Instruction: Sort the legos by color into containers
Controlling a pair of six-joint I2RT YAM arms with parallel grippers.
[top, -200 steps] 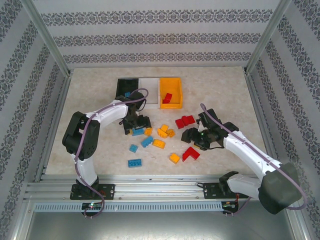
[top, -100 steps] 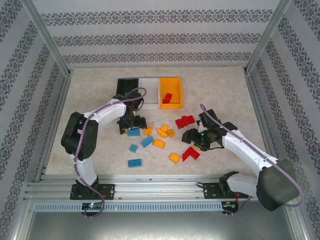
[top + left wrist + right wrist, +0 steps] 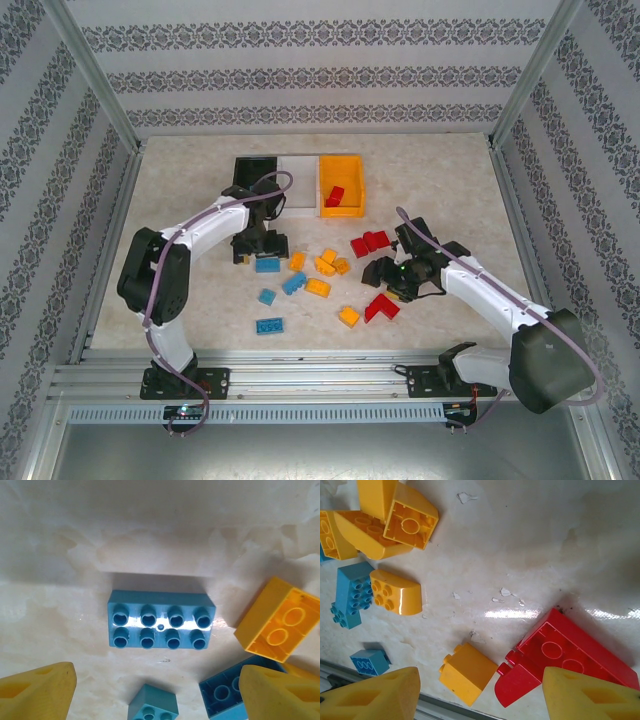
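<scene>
Loose legos lie mid-table. My left gripper [image 3: 257, 243] is open just behind a blue eight-stud brick [image 3: 267, 265]. In the left wrist view that brick [image 3: 161, 626] lies flat beyond the open gripper [image 3: 157, 682], with nothing between the yellow fingertips [image 3: 42, 690]. My right gripper [image 3: 396, 276] hovers open above a red brick [image 3: 380, 308]. In the right wrist view the open gripper [image 3: 480, 685] straddles a small yellow brick [image 3: 468, 673] and the red brick [image 3: 565, 655], touching neither.
Black [image 3: 254, 172], white [image 3: 300, 178] and yellow [image 3: 341, 210] bins stand in a row at the back; the yellow one holds a red brick [image 3: 334, 196]. More yellow [image 3: 318, 288], blue [image 3: 268, 326] and red [image 3: 370, 242] bricks are scattered between the arms.
My left gripper has moved slightly left. The right gripper has barely moved; its jaws are unchanged.
</scene>
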